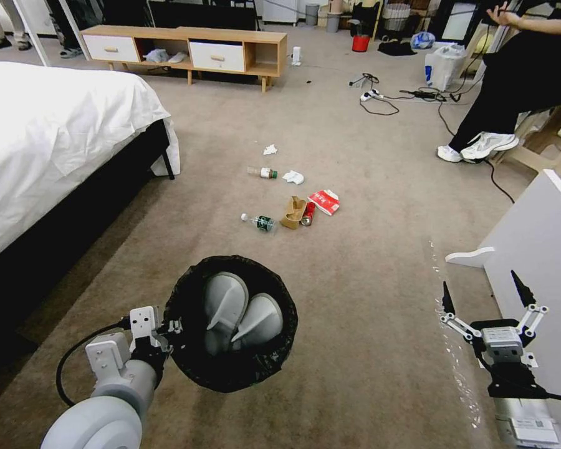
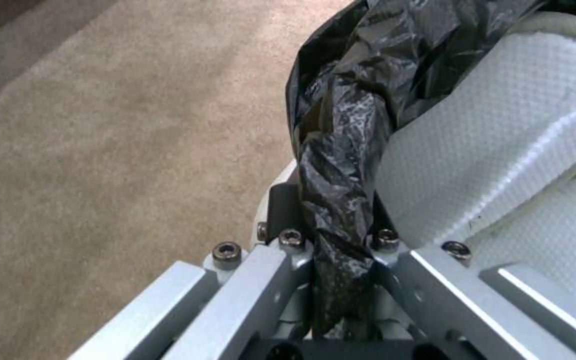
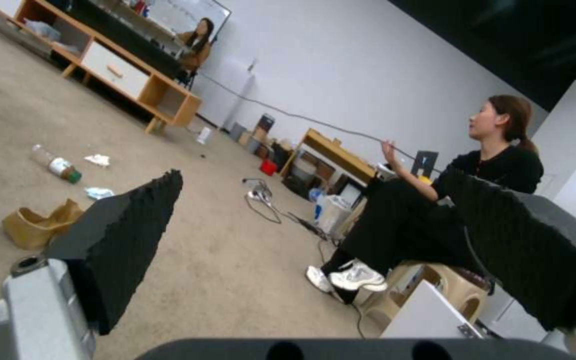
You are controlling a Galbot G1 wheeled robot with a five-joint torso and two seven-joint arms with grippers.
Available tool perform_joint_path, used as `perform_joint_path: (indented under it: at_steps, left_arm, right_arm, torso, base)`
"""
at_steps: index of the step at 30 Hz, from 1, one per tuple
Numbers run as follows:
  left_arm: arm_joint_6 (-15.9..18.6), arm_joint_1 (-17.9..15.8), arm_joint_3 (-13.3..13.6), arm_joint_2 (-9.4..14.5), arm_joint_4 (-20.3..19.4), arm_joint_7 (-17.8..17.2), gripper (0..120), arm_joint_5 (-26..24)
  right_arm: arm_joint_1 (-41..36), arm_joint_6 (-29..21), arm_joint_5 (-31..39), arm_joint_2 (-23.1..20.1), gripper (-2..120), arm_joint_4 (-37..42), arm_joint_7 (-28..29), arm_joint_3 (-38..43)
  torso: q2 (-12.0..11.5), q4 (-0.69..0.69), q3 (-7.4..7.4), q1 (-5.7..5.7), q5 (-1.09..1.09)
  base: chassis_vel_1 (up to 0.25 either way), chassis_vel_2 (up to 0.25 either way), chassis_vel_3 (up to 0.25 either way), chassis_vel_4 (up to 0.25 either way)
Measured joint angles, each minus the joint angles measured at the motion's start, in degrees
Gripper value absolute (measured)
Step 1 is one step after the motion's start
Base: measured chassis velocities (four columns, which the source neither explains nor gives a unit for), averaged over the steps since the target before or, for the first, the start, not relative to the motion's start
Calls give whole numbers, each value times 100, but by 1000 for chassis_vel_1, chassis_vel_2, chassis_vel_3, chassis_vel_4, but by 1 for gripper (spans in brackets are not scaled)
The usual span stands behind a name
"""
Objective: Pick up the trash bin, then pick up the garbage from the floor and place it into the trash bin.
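Jaws of the left gripper (image 1: 171, 328) are clamped on the black-bagged rim of the trash bin (image 1: 230, 321), which hangs above the floor (image 1: 368, 262) at the robot's lower left, arm reaching in from the lower corner. The left wrist view shows the pinch close up: crinkled bag squeezed between the metal fingers (image 2: 261, 280), with white slippers (image 2: 501, 150) inside the bin. The right gripper (image 1: 487, 298) hovers low on the right, jaws spread wide and empty, pointing forward. Ahead on the carpet lies the garbage (image 1: 293, 209): two bottles, brown paper bag, red can, carton and tissues. The right wrist view looks across it from low down, between black pads (image 3: 128, 235).
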Motion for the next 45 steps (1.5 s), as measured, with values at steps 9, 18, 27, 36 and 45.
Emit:
perform_joint_path:
  at_steps: [9,18,27,36,45]
  left_arm:
    - [-37,-6,11,1,30,99,2,66]
    - [-41,-41,33,19,61,114,2,56]
    - [-42,-77,42,11,93,115,2,31]
    - [-43,-70,35,4,94,115,2,27]
    - [-42,-56,19,-12,92,111,2,27]
  right_arm:
    - [0,0,45,-13,100,-34,4,-15]
    - [28,-2,39,-13,100,-68,8,-71]
    - [51,-29,11,-23,100,-74,-20,-29]
    - [57,-38,10,-13,100,-80,-28,-32]
    - [54,5,21,-5,100,-90,-28,-34]
  torso:
    - [0,0,0,0,0]
    - [0,0,0,0,0]
    - [0,0,0,0,0]
    - [0,0,0,0,0]
    - [0,-1,0,0,0]
  base:
    - [0,0,0,0]
    - [0,0,0,0]
    - [0,0,0,0]
    - [0,0,0,0]
    - [45,48,-45,-54]
